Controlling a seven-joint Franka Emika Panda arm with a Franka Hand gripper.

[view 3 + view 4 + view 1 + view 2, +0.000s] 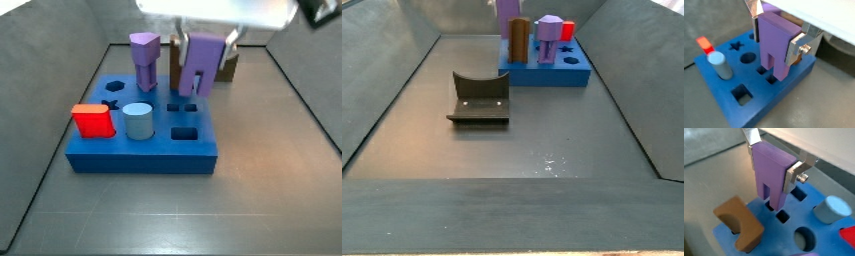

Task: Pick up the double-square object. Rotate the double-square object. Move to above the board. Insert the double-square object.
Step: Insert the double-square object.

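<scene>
In a wrist view we saw the gripper (777, 31) closed on the double-square object (776, 44), silver fingers (799, 46) clamped on its upper flanks, block hanging long axis vertical, its two legs pointing down at the board (724, 95). The leg tips sat right at a pair of small square holes (767, 75) in the board top; we could not tell if they were touching or already in. A pale blue cylinder (719, 65) and a red block (705, 45) stood in other holes, well clear of the held piece. In a wrist view from the opposite side, the gripper (774, 159) held the double-square object (772, 175) the same way, groove facing the camera, legs just over or at one square hole, a second square hole (783, 216) just beside it; a brown arch piece (741, 223) showed close to the camera on the board (771, 235). In a side view the double-square object (201, 62) stood upright at the far side of the board (140, 158), next to the purple pointed prism (143, 62), gripper (203, 36) directly above it. In a side view from farther off, the board (549, 74) sat far back, the fixture (480, 97) lay nearer the camera, the held block was mostly hidden, and the gripper was out of frame. We judged the move ahead to be straight down along the block's long axis, with the legs lined up to the paired holes.
</scene>
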